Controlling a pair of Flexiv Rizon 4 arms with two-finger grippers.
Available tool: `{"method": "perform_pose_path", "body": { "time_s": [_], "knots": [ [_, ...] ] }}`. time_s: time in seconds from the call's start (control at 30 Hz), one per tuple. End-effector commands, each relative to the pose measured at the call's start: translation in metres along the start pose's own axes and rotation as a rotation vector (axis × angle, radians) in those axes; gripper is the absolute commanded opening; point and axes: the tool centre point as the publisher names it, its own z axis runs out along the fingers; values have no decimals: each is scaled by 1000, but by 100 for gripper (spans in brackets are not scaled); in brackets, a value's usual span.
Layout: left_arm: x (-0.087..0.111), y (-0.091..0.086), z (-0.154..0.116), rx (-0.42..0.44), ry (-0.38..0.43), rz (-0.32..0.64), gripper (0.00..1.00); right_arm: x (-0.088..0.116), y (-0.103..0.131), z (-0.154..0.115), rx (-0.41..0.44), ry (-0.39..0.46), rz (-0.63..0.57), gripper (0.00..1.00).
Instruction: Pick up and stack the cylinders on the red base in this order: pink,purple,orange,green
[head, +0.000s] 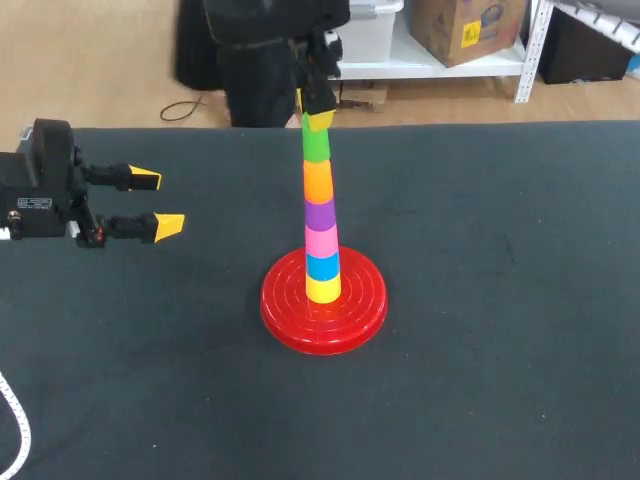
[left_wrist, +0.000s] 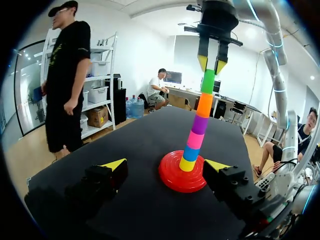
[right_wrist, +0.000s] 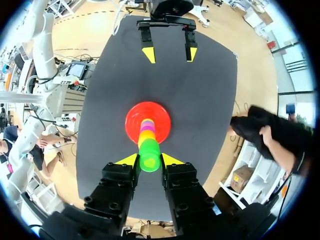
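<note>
Item: plastic stacking tower on a dark matte table (head: 500, 300), with two grippers in attendance.
The round, ridged red plastic base (head: 355, 310) sat near the table's middle and carried an upright column: yellow cylinder (head: 322, 289), blue cylinder (head: 322, 266), pink cylinder (head: 321, 240), purple cylinder (head: 319, 213), orange cylinder (head: 317, 180) and green cylinder (head: 316, 146), narrowing upward. The right gripper (right_wrist: 149, 159) hung above and pinched the top of the green cylinder. The left gripper (head: 157, 201) was well apart from the base, its jaws spread and holding nothing. Only the right wrist view showed a recess in the green cylinder's top face. Only the head view showed the white label (head: 35, 203) on the left gripper, its print too small to read.
</note>
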Motion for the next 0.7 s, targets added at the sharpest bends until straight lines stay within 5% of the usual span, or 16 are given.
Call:
{"method": "perform_pose_path", "body": {
  "time_s": [0.03, 0.7],
  "knots": [
    [2, 0, 1, -4, -9, 3, 100, 1, 6, 4, 180, -5, -1, 0],
    [2, 0, 1, -4, -9, 3, 100, 3, 8, -3, 178, -30, -5, 0]
  ]
}}
